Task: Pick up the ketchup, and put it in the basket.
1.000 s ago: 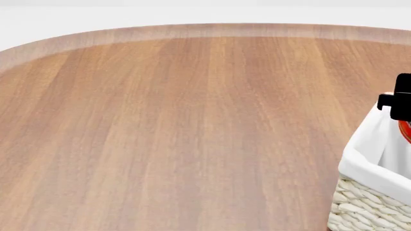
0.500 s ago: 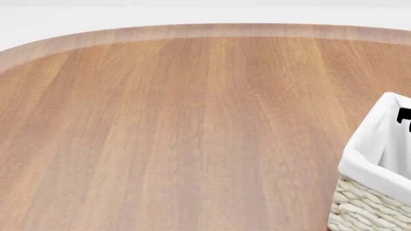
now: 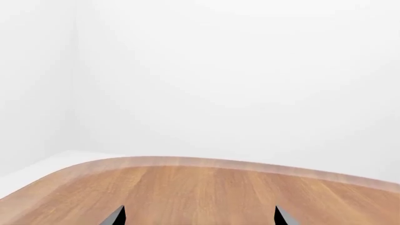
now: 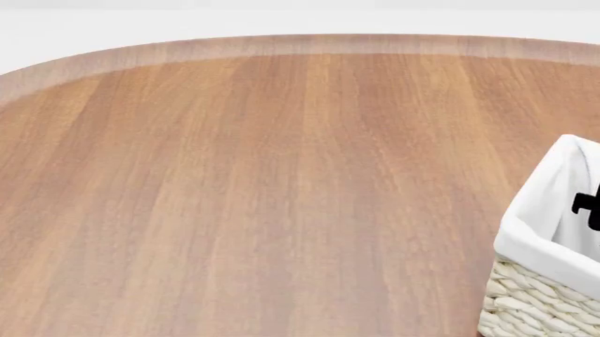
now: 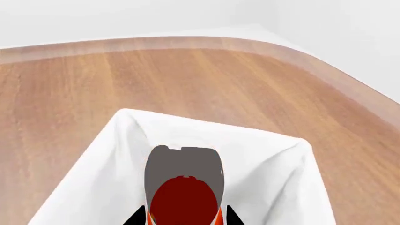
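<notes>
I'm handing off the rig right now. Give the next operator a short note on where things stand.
Right gripper: shut on the ketchup, held down inside the basket over its white liner.
Left gripper: open, empty, above the table, only its fingers' tips in view.
Done: ketchup picked up and brought into the basket.
Left: open the right fingers to drop it, then lift the arm clear of the rim.

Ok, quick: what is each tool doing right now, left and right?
Left tool: open, holding nothing, tips wide apart above the table.
Right tool: shut on the ketchup, held over the basket.
</notes>
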Controlling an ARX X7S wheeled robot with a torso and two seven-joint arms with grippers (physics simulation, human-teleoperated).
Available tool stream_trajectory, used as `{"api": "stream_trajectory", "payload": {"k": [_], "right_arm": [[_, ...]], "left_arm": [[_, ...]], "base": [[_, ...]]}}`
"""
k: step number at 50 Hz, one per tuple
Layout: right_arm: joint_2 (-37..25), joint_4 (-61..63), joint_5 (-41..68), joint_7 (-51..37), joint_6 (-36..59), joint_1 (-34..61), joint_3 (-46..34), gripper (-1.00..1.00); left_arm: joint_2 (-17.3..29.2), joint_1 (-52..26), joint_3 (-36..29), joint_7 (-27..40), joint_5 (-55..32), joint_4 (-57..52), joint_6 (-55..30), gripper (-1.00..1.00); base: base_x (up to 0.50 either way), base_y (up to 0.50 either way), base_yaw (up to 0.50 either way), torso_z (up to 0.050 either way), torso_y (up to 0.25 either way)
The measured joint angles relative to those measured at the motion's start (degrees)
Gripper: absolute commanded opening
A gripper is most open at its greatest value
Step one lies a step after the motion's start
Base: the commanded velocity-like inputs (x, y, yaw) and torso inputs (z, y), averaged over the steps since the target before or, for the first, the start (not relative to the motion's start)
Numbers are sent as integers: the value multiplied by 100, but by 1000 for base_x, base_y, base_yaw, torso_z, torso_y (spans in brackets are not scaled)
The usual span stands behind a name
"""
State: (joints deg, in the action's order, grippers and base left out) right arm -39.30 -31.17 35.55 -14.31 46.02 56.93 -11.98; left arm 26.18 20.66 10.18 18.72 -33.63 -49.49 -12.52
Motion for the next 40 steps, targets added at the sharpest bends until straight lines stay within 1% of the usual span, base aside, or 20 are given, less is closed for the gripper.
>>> {"api": "stream_trajectory", "payload": {"k": [12,22,23,40], "right_arm": [[28,-167,-45,46,-105,44,-18,-100],[24,-59,-21,-10,-109,-25,18,-100],[25,-59,-27,-13,-114,-24,14,100],[42,64,-143,8,-272,58,35,100]], "left_arm": [[29,7,-12,16,-3,1,0,100],[53,-17,-29,42,-13,1,-14,100],[55,-20,-31,44,-14,2,-16,100],[81,-47,-62,71,-27,17,-13,100]], "base": [[0,0,0,0,1],[0,0,0,0,0],[0,0,0,0,0],[0,0,0,0,0]]}}
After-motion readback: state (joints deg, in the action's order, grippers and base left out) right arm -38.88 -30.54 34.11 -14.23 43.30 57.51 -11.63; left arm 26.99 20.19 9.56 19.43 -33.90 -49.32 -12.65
